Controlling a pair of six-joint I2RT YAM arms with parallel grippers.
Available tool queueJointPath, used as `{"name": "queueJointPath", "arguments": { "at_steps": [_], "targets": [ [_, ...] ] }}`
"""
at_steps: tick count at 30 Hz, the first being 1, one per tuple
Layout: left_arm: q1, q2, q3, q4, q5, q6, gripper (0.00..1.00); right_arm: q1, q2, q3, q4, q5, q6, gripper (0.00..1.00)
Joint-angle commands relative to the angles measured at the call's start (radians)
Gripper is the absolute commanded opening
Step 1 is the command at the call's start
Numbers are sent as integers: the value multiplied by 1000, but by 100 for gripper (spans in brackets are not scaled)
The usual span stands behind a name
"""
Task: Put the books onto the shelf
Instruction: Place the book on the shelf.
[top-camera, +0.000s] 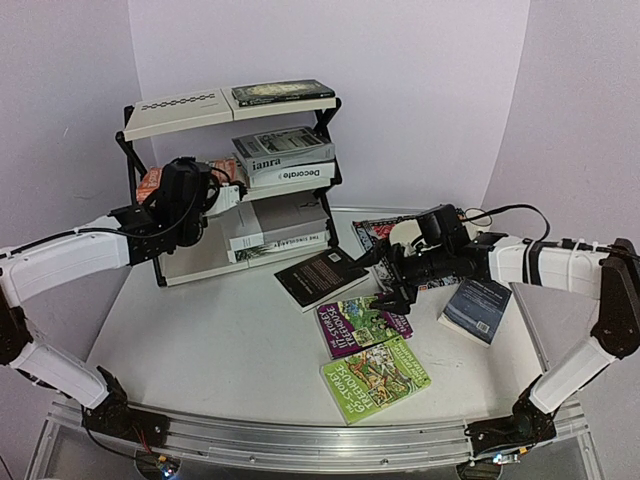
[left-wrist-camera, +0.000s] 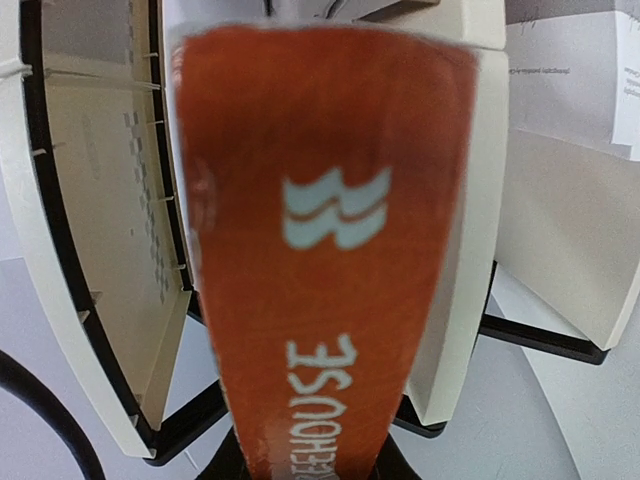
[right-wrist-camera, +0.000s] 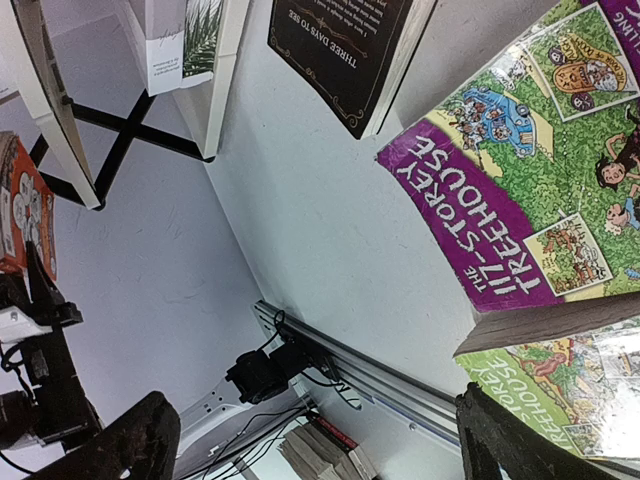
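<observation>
We see the white tabletop (top-camera: 230, 340) with the shelf (top-camera: 178, 113) at its back left.

The shelf already carries five books:
- On the top board lies a dark book (top-camera: 283, 93).
- On the middle tier the "laura" book (top-camera: 285, 150) lies on the "Decorate" book (top-camera: 295, 175).
- On the bottom tier a grey book (top-camera: 275, 218) lies on a palm-leaf book (top-camera: 288, 243).

The left gripper (top-camera: 185, 195) is up at the shelf's left side, level with the middle tier. It pinches an orange book (left-wrist-camera: 320, 250), which is clear of the tabletop and close against the cream boards.

The right gripper (top-camera: 388, 278) is out over the middle of the tabletop. Its fingers are spread wide with nothing between them.

Five books lie loose on the tabletop:
- A black book (top-camera: 322, 277) lies just left of the right gripper, near the shelf's foot.
- A purple book (top-camera: 362, 323) lies just beside the gripper.
- A green book (top-camera: 375, 377) lies next to the purple one, nearer the arm bases.
- A dark blue book (top-camera: 478, 308) lies to the right, near the right arm.
- A colourful book (top-camera: 375, 232) shows partly behind that arm.
</observation>
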Motion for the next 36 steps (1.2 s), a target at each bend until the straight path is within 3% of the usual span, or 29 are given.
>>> {"name": "queueJointPath", "arguments": {
  "at_steps": [1,16,36],
  "targets": [
    [61,9,13,155,47,31,0,-5,-49,2,-30,1,-24,96],
    [197,121,55,237,203,19,0,-5,-63,13,-50,-2,-24,96],
    [264,212,106,249,244,42,0,-5,-80,28,-89,6,-32,96]
  ]
}}
